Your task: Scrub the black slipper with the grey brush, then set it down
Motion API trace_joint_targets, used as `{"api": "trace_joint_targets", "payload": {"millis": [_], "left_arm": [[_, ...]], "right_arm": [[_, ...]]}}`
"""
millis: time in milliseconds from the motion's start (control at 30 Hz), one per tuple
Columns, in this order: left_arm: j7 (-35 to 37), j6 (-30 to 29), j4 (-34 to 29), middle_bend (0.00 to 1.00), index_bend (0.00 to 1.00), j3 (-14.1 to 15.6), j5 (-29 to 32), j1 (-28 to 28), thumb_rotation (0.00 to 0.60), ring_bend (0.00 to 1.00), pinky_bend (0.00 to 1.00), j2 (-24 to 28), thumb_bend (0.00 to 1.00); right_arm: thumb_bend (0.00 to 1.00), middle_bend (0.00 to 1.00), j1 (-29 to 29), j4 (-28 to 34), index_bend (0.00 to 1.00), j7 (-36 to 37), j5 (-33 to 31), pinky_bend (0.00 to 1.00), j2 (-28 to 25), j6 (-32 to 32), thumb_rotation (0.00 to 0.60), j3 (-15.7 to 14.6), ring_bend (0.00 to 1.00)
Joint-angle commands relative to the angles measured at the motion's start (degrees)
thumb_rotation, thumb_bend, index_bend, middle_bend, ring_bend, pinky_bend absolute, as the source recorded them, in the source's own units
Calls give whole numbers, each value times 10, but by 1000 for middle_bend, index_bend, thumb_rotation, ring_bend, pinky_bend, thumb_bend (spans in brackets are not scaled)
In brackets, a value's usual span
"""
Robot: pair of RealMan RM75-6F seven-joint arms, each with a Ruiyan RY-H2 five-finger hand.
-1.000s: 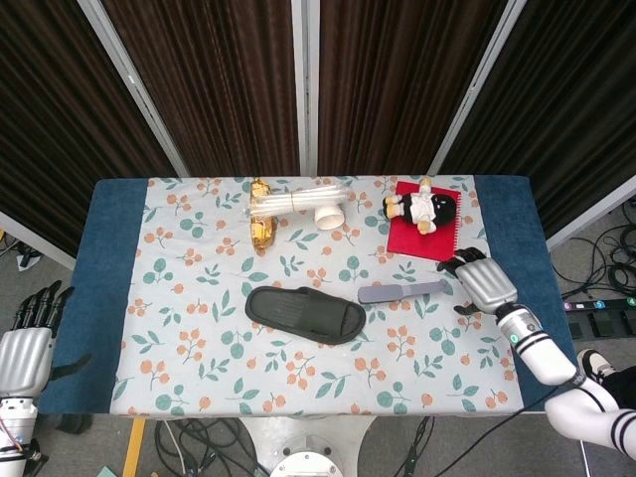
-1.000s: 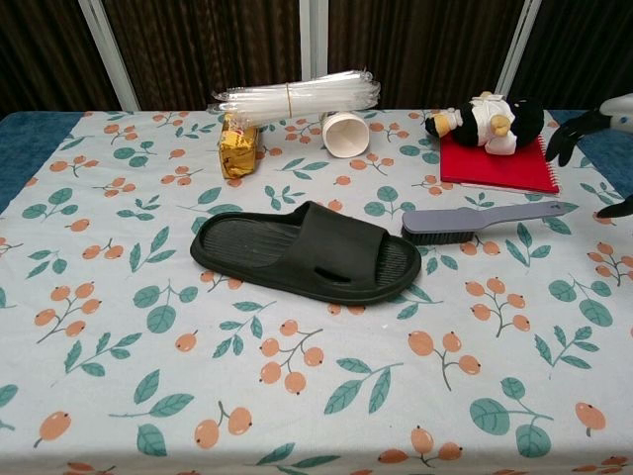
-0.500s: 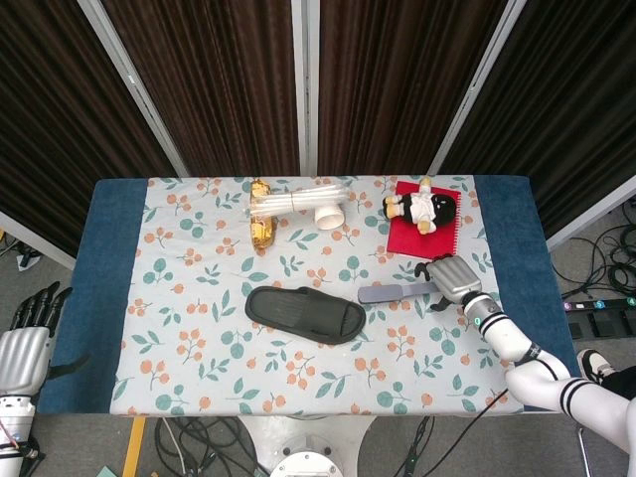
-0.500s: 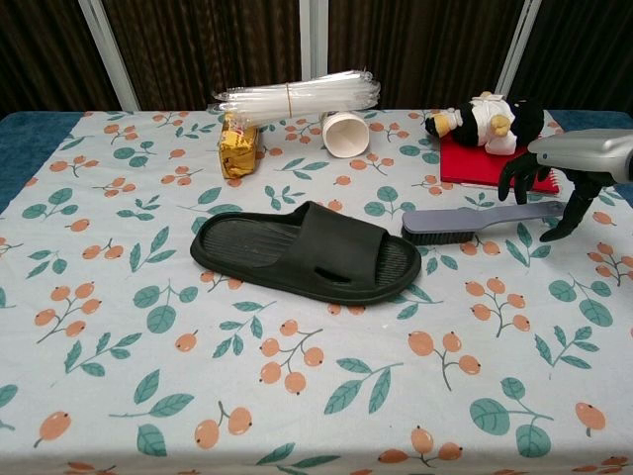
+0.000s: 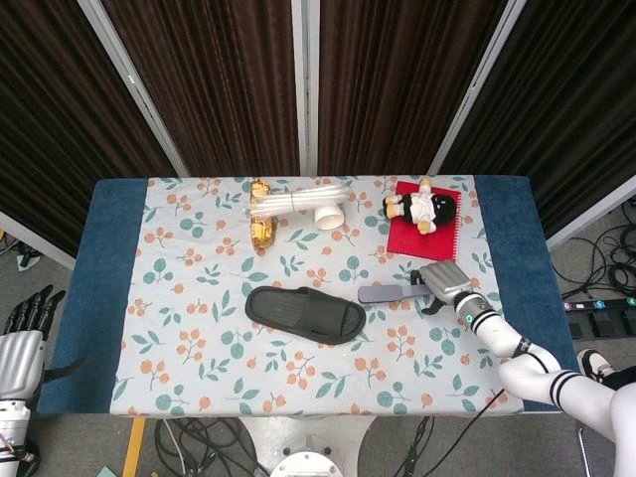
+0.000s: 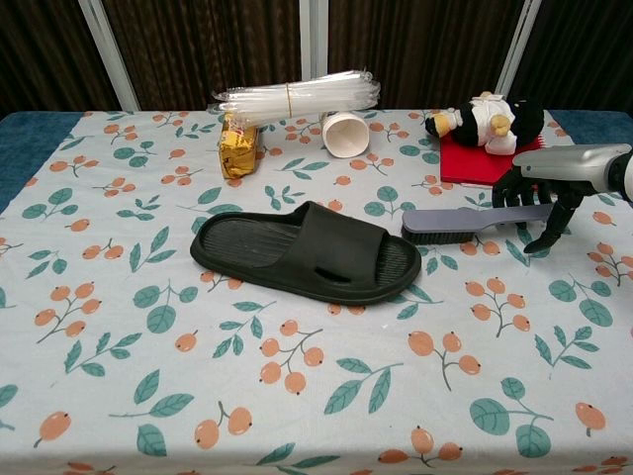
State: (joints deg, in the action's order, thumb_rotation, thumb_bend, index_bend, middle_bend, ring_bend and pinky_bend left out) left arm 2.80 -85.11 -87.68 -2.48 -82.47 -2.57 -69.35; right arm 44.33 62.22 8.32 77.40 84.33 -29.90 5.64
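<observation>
I had the right hand (image 6: 542, 194) over the handle end of the grey brush (image 6: 465, 221), its fingers (image 6: 509, 188) spread and curled down around the handle, though I could not tell whether they actually gripped it. The brush lay flat on the table just to the right of the black slipper (image 6: 307, 251), which sat sole-down at the middle of the floral cloth (image 6: 148, 346). My left hand (image 5: 20, 343) hung off the table's left edge, well away from the slipper, fingers apart and holding nothing.
</observation>
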Motion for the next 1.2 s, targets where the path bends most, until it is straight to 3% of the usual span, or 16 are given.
{"api": "trace_joint_targets", "payload": {"millis": [33,200,400,467,567,667,833,1033,1200], "left_arm": [[0,-1,-1,135,133,0,0,1,600,35,97,0,31],[-2,-2,-1,135,133,-1,4,3,600,35,97,1,31],[-4,-7,-4,135,133,-2,5,6,600,35,97,1,31],[-4,-6,-4,135,133,-2,6,7,600,35,97,1,31],[-4,-7,-4,135,133,-3,6,8,600,35,97,0,30],[-1,-10,0,135,133,-5,5,7,600,35,97,-3,30],[6,-6,12,135,133,-9,1,1,600,35,97,-11,29],[44,8,30,135,133,-23,-23,-29,600,35,97,-19,20],[79,40,40,135,133,-27,-67,-76,600,35,105,-15,43]], "right_arm": [[52,539,5,-2,474,14,1,507,1,9,600,-3,475],[54,573,12,-2,502,50,3,573,3,25,600,-5,524],[57,625,19,-1,583,97,16,730,8,38,600,-10,634],[57,664,21,0,636,109,21,795,9,38,600,-11,689],[63,761,24,0,803,123,31,917,10,30,600,-11,815],[140,862,27,1,966,130,38,996,10,28,600,-15,928],[474,943,37,3,1000,133,57,1000,6,26,600,-25,1000],[569,997,38,19,1000,151,68,1000,-14,10,600,-30,1000],[623,1000,27,55,1000,163,92,1000,-55,-45,600,-33,1000]]}}
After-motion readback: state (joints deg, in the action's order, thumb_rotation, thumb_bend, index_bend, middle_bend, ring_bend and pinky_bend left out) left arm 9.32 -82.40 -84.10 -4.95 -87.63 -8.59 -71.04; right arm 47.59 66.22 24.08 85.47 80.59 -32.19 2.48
